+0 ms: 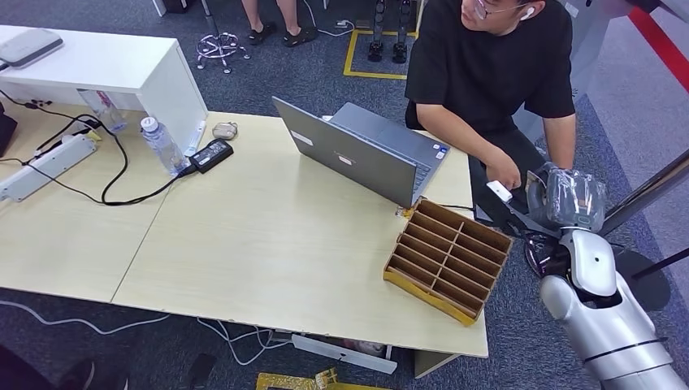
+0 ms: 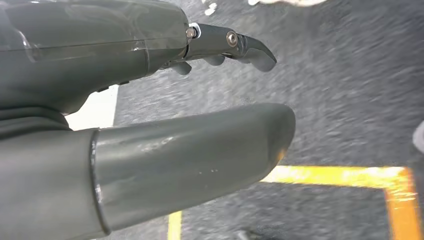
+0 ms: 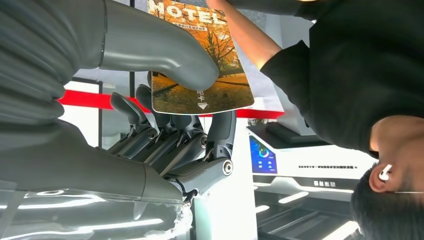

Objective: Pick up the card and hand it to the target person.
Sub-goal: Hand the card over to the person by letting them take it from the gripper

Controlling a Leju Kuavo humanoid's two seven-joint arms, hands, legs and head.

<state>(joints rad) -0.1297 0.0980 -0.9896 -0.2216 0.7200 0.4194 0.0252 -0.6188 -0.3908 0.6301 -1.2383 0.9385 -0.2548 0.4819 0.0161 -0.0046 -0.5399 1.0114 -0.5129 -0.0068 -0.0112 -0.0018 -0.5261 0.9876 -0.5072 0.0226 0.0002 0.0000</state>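
Card printed with an autumn scene, pinched between thumb and fingers of right hand, off the bench's right edge beside the slotted box. Person's hand is near the card's far end. Left hand spread, holding nothing, above the carpet.

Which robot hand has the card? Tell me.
The right robot hand: its thumb pins the hotel card against its fingers, held out to the person. The left robot hand holds nothing, its fingers apart.
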